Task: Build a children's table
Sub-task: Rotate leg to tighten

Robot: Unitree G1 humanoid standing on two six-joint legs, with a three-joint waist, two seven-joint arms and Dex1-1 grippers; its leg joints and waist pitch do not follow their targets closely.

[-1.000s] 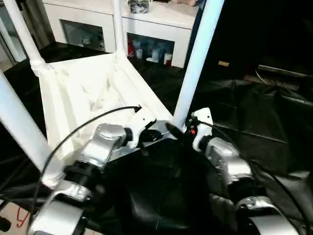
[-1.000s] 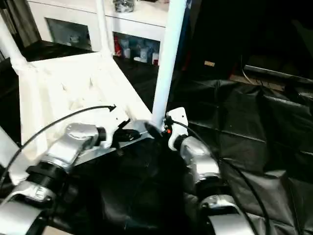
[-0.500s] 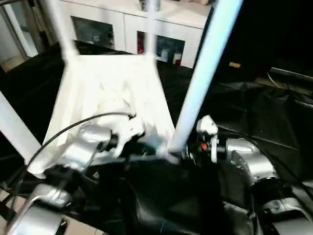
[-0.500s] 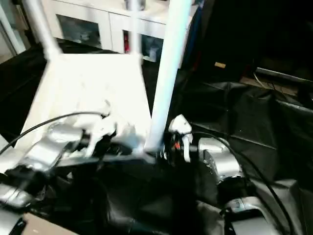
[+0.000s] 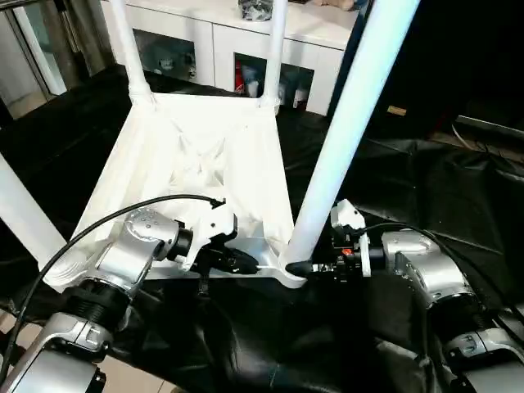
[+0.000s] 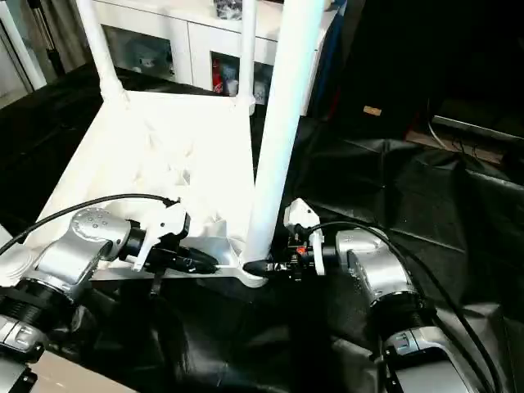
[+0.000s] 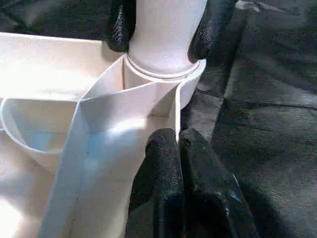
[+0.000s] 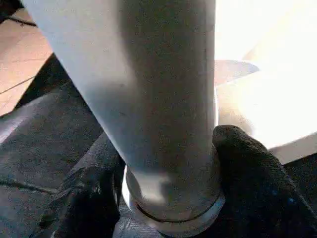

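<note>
Change since a second ago: the table has swung round, its long axis now running away from the robot rather than slanting across; the near-right leg, then between the wider-open right fingers, now has them closed in on it.

Table top (image 5: 196, 168): white plastic, lying upside down on the black cloth (image 5: 426, 188), ribbed underside up. Placed so to keep the corner sockets facing up to take legs.

Legs, four, white tube: all stand upright in their sockets. Two far legs (image 5: 127, 49) rise toward the white cabinet (image 5: 221, 33); the near-left leg (image 5: 24, 213) rises at the picture's left edge; the near-right leg (image 5: 352, 123) stands in the corner socket (image 7: 166, 74) nearest the grippers.

Right gripper (image 5: 307, 267): fingers (image 8: 252, 183) set on either side of the near-right leg just above the socket collar, touching it by the wrist view. Judged a grip to press or twist the leg home.

Left gripper (image 5: 246, 264): closed narrow on the thin upright rim wall of the table top (image 7: 177, 124) beside that socket. Judged a hold to keep the top from sliding while the leg is worked.

Assembly appears near complete.
</note>
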